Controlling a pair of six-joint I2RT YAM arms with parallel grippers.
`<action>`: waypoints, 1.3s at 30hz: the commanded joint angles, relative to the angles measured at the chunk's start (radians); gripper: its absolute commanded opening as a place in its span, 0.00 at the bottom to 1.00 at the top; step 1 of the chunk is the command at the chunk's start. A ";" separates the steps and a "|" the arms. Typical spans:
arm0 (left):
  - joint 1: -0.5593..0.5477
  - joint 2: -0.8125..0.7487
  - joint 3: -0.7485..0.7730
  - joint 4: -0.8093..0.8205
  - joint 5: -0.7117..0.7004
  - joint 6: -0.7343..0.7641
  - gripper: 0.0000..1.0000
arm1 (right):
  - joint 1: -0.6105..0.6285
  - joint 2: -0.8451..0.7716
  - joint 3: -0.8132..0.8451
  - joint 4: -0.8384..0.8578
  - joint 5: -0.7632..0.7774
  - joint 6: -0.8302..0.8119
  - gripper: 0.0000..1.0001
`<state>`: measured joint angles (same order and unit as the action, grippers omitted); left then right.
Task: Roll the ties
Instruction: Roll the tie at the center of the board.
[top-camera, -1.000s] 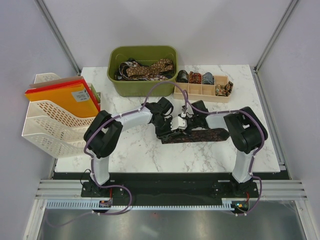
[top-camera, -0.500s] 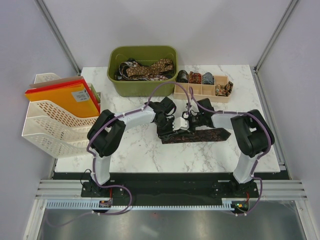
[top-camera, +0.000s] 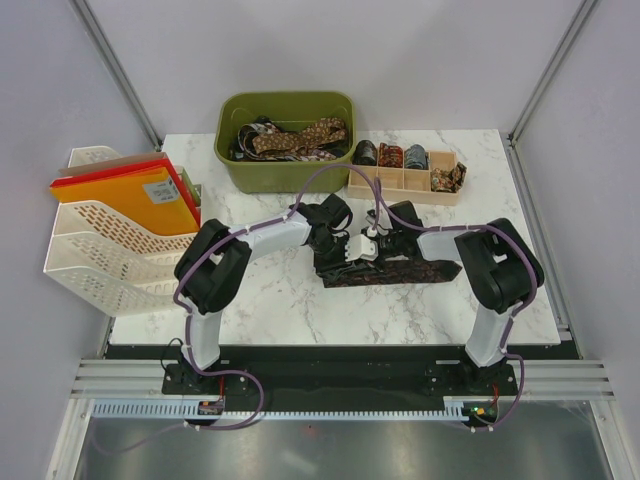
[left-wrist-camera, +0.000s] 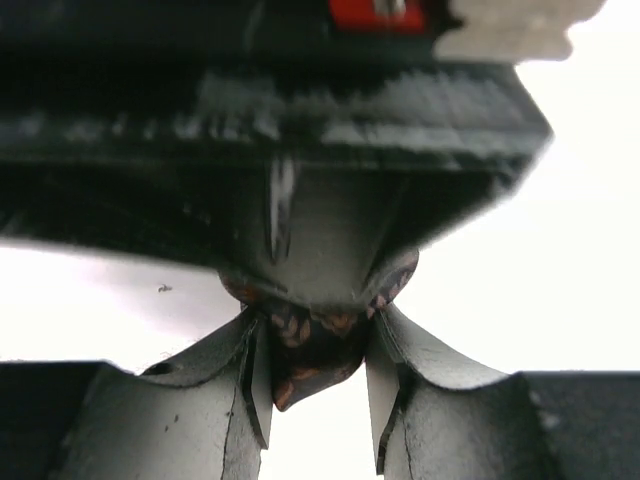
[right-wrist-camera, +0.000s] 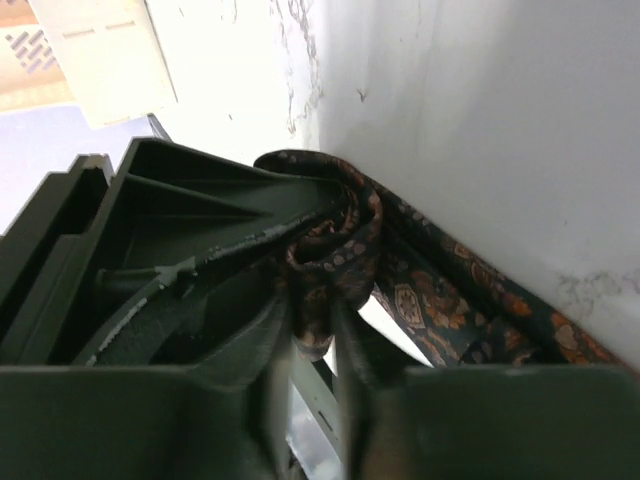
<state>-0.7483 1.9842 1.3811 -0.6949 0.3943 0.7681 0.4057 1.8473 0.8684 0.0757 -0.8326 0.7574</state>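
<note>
So the left gripper (top-camera: 338, 258) and right gripper (top-camera: 372, 255) meet at the left end of a dark tie (top-camera: 405, 271) lying mid-tabletop (top-camera: 260, 300). Green bin (top-camera: 285, 178) of loose ties (top-camera: 300, 137) at the back edge, tray (top-camera: 400, 193) of rolls (top-camera: 390, 155) just beside it.

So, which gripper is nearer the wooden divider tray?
Right. The right gripper sits just in front of the left end of the wooden tray; the left gripper is further left. Both grip the tie.

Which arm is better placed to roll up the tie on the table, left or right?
Probably right. The right gripper pinches the bunched end of the tie, and the flat length runs off toward its side. The left gripper pinches the same end and could steady it.
</note>
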 joint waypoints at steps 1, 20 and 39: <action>-0.019 0.062 -0.056 -0.022 -0.025 0.042 0.38 | 0.004 0.021 -0.005 0.006 0.023 -0.022 0.12; 0.084 -0.191 -0.197 0.195 0.138 0.011 0.77 | -0.064 0.127 0.050 -0.211 0.159 -0.187 0.00; 0.040 -0.165 -0.206 0.275 0.054 -0.049 0.67 | 0.019 0.128 -0.011 -0.084 0.171 -0.024 0.00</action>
<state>-0.7029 1.8221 1.1423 -0.4110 0.4683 0.7216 0.3737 1.9404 0.9161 -0.0437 -0.8196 0.6861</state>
